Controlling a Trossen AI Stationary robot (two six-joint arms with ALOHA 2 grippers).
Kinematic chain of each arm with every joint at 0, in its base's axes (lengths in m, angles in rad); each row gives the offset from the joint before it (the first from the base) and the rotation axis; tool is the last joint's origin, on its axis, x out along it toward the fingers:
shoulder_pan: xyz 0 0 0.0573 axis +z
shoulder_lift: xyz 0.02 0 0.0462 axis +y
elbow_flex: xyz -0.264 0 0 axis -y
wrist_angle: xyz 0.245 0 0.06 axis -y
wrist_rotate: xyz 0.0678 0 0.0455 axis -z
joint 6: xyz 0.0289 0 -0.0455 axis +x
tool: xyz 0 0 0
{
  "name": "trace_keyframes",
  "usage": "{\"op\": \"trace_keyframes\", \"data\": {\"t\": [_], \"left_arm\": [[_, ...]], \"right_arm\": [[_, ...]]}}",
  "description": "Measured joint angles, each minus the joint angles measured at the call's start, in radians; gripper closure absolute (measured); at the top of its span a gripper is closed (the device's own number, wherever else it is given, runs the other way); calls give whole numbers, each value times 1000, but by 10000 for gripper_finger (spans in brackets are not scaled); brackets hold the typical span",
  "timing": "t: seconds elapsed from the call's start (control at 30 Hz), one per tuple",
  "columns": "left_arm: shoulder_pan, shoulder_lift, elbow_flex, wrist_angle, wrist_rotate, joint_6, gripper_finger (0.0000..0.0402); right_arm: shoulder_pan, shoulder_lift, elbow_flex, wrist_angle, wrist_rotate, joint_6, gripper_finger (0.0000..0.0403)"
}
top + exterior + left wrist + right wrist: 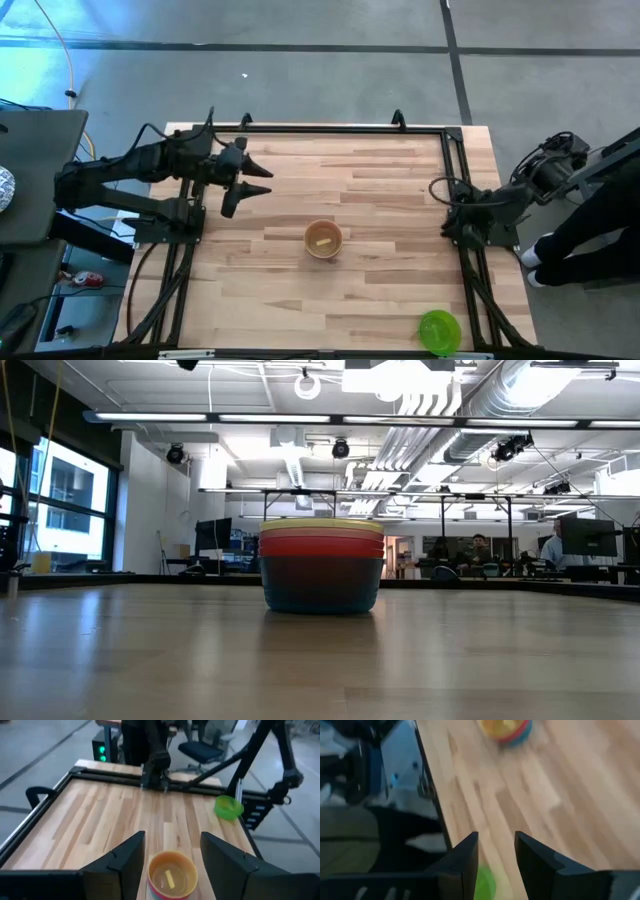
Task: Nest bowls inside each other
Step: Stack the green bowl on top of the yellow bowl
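Observation:
A stack of nested bowls (323, 239) stands on its base at the middle of the table; in the low view the stack (322, 565) shows a yellow rim on top, red below it and teal at the bottom. A single green bowl (439, 330) sits on the table near the near right corner. My left gripper (262, 180) is open, above the table to the left of the stack and apart from it; its wrist view shows the stack (172, 877) between and beyond the fingers. My right gripper (495, 836) is open at the right edge, with the green bowl (484, 882) showing past its fingers.
A black frame (330, 128) runs along the table's far, left and right edges. The right arm (485, 212) is folded over the right rail. Bare wood lies all around the stack. A person's dark clothing (600, 215) shows beyond the right edge.

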Motion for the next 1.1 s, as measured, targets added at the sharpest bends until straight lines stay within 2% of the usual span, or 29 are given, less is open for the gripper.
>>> {"op": "trace_keyframes", "data": {"t": [0.3,0.5,0.7,0.97,1.1], "left_arm": [[-65,-82,-154,156,-34,-21,220],[-103,-121,-242,213,-116,-81,220],[-129,-146,-295,315,-180,-103,220],[-146,-146,-297,336,-231,-103,220],[-148,-146,-297,335,-239,-103,220]], "right_arm": [[14,8,-148,98,-219,28,284],[108,53,-198,85,-275,30,284],[231,143,-203,54,-233,27,284],[346,277,-203,124,-110,107,284],[391,372,-203,119,-105,148,284]]}}
